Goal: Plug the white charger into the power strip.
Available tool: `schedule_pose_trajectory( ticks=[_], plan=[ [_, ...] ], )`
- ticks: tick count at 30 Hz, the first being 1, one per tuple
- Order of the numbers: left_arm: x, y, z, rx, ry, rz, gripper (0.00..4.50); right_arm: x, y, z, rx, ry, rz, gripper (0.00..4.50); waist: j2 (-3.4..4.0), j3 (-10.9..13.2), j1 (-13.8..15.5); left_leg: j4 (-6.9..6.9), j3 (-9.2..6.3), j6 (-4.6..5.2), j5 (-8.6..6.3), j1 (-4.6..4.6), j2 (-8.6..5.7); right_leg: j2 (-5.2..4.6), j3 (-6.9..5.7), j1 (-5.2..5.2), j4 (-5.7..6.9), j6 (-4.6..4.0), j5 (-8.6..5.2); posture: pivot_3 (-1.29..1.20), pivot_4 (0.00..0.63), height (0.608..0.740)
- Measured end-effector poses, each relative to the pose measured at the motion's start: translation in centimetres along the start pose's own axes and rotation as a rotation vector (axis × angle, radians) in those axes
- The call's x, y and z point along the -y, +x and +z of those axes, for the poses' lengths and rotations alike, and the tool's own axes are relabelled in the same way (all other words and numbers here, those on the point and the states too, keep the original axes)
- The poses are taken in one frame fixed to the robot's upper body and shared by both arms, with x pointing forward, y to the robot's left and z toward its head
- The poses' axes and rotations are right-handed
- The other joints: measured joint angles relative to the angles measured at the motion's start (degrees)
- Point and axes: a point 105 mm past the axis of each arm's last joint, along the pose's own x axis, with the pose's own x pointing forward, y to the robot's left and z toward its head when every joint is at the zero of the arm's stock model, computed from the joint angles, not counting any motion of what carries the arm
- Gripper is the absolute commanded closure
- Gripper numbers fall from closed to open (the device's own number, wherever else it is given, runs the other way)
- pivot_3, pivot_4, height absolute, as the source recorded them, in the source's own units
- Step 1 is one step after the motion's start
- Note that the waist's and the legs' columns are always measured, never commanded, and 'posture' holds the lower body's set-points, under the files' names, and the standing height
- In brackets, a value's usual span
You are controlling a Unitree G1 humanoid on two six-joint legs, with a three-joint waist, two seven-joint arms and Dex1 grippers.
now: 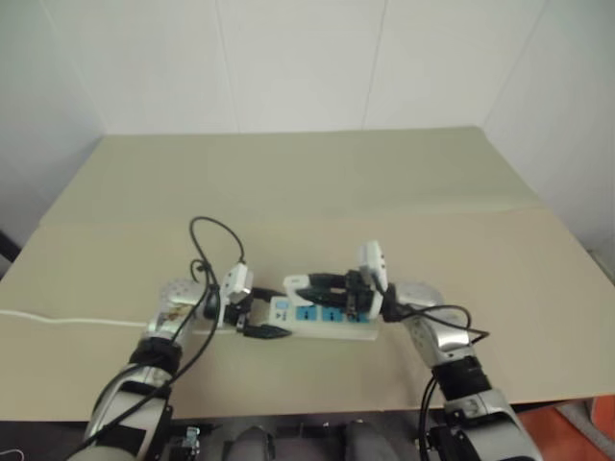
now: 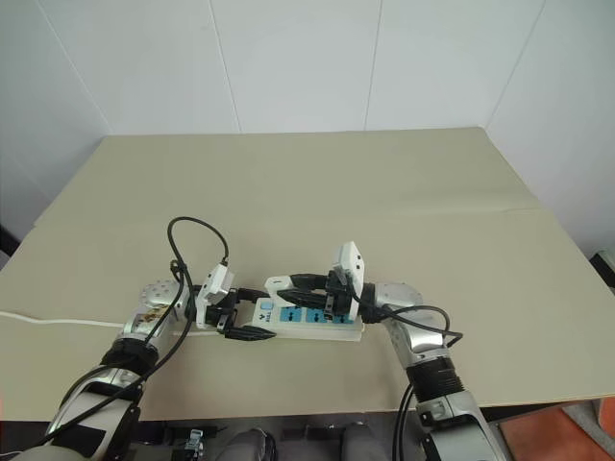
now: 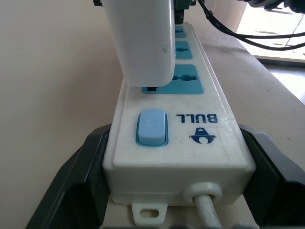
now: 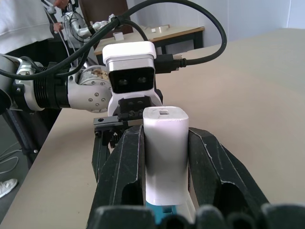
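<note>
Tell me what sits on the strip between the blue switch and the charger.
Nothing: in the left wrist view, bare white plastic separates the blue switch from the white charger on the power strip.

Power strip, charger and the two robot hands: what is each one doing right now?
power strip: flat on the table, gripped at its switch end.
white charger: upright over the blue socket next to the switch, prongs at the socket, not fully in.
left gripper: shut on the power strip's sides.
right gripper: shut on the white charger.
switch: cannot tell on or off.
</note>
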Motion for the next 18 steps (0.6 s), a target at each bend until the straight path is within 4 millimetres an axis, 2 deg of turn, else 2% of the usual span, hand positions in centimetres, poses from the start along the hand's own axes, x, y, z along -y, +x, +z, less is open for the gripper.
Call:
schedule_pose_trajectory(
  ticks=[18],
  plan=[
    [0.0, 0.2, -0.1, -0.004, -0.002, -0.001, 1.21, 0.0, -1.1, -0.9, -0.026, 0.007, -0.037, 3.42, -0.03, 0.0, 0.0, -0.01, -0.03, 0.00, 0.00, 0.31, 0.00, 0.00, -0.04, 0.42, -0.14, 0.02, -0.01, 0.00, 0.150, 0.740]
  ],
)
